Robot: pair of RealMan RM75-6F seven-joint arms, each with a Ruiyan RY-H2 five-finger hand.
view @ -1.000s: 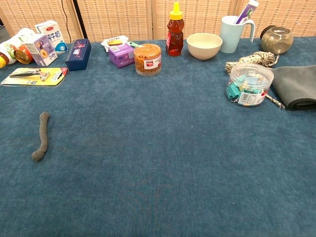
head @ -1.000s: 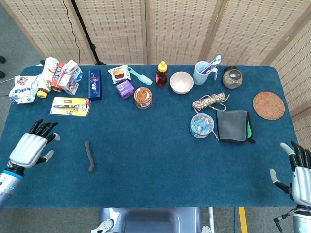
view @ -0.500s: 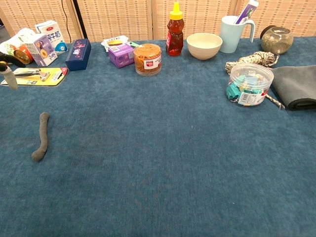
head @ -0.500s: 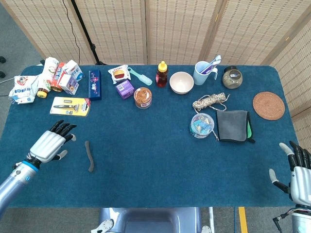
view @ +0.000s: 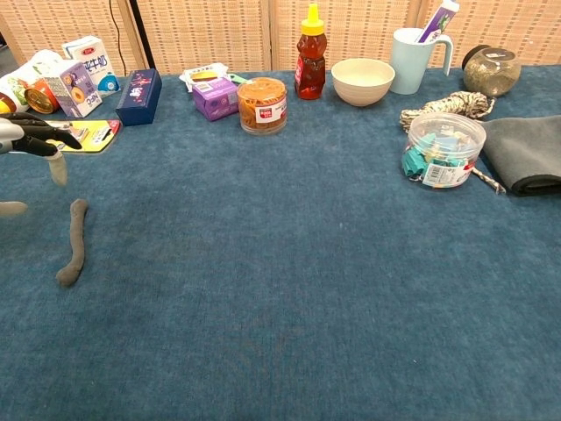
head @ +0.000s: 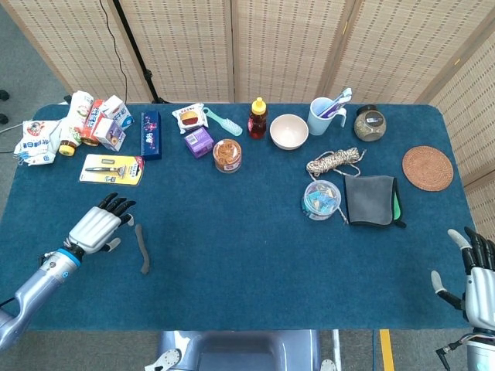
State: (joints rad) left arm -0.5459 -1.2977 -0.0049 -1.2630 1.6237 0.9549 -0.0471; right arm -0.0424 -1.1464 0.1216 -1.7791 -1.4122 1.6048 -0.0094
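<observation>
Only illegible print on cartons (head: 108, 122)

Left hand (head: 96, 226) has travelled across the table toward 2 o'clock through the three head-view frames, from near the table's left edge to a spot just beside the upper end of the dark grey strip (head: 142, 247). Not touching it as far as the head view shows. Fingers spread, holding nothing. More of the forearm is now over the cloth.

Chest view: the hand was out of frame at first, then only fingertips at the left border; now the fingers (view: 39, 140) reach further in, above the strip (view: 74, 242).

Right hand (head: 478, 274) has slipped slightly toward 6 o'clock at the table's right corner.
</observation>
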